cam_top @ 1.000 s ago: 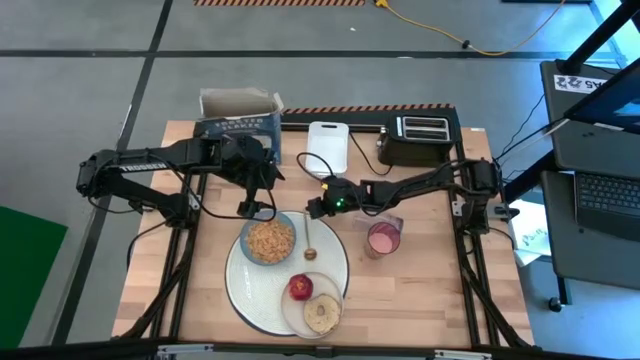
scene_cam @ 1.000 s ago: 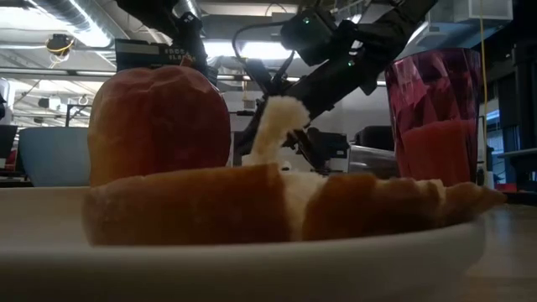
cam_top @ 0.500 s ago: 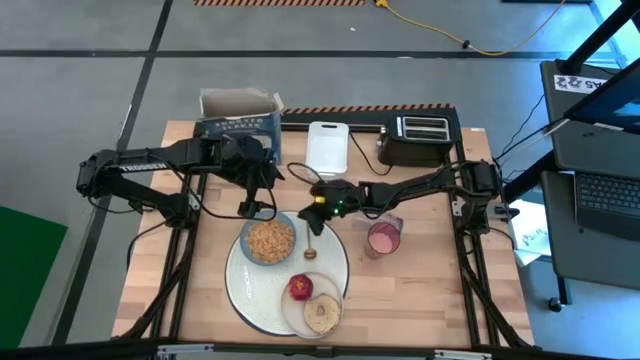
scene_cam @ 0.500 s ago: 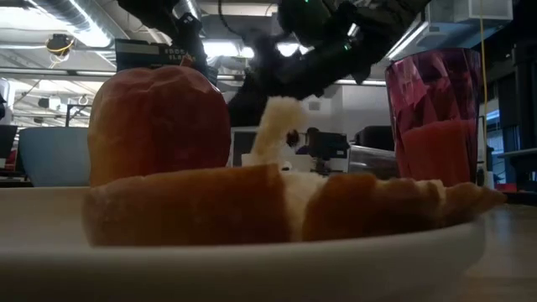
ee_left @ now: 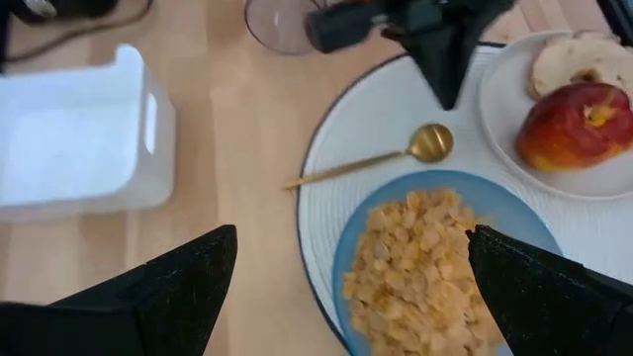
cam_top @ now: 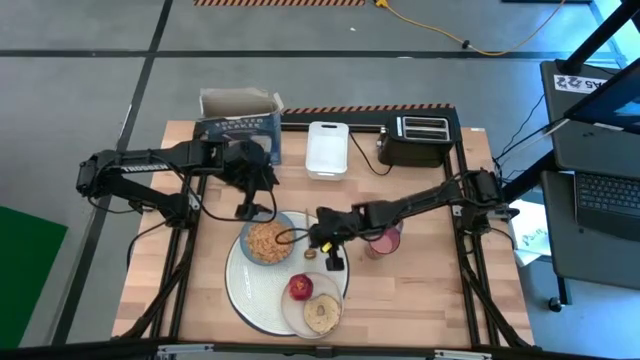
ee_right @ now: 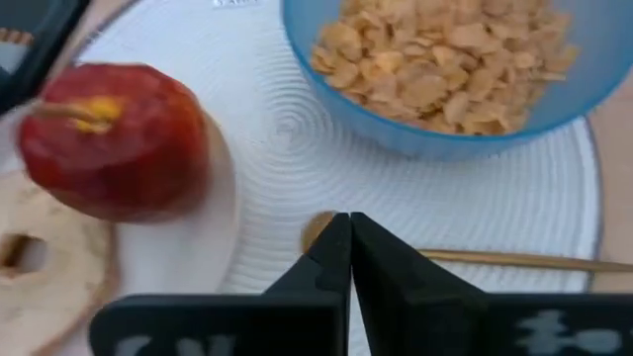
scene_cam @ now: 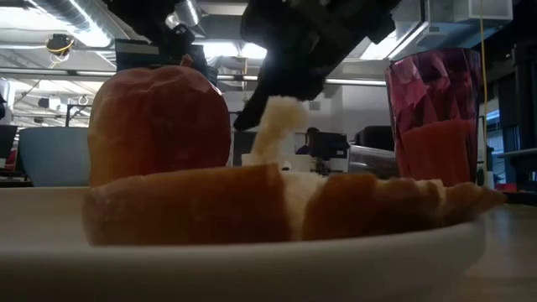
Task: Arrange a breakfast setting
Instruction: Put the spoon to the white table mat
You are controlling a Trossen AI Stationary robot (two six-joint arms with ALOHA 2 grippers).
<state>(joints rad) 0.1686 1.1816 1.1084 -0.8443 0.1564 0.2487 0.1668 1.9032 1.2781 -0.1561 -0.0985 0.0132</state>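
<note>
A: Item one, moved: right gripper point(cam_top: 327, 246) is now sitting over the big white plate point(cam_top: 247, 296); earlier it was hanging farther back, near the white tray point(cam_top: 327, 148).

B: Jaws?

A: Fingers are pressing together, tips meeting, holding nothing. Spoon point(ee_right: 475, 259) is lying on the plate just ahead of the tips, its bowl end beside them; touching or not, cannot tell.

B: Item two, left gripper point(cam_top: 245, 208)?

A: Hanging just behind the blue bowl point(cam_top: 270, 241), fingers spread wide, empty.

B: Rest of the setting?

A: Bowl is sitting on the plate's far left part, holding cereal. Apple point(cam_top: 300, 288) and bread round point(cam_top: 321, 314) are resting on the small plate point(cam_top: 300, 313) at the near edge. Pink cup point(cam_top: 384, 240) is standing right of the plate.
</note>
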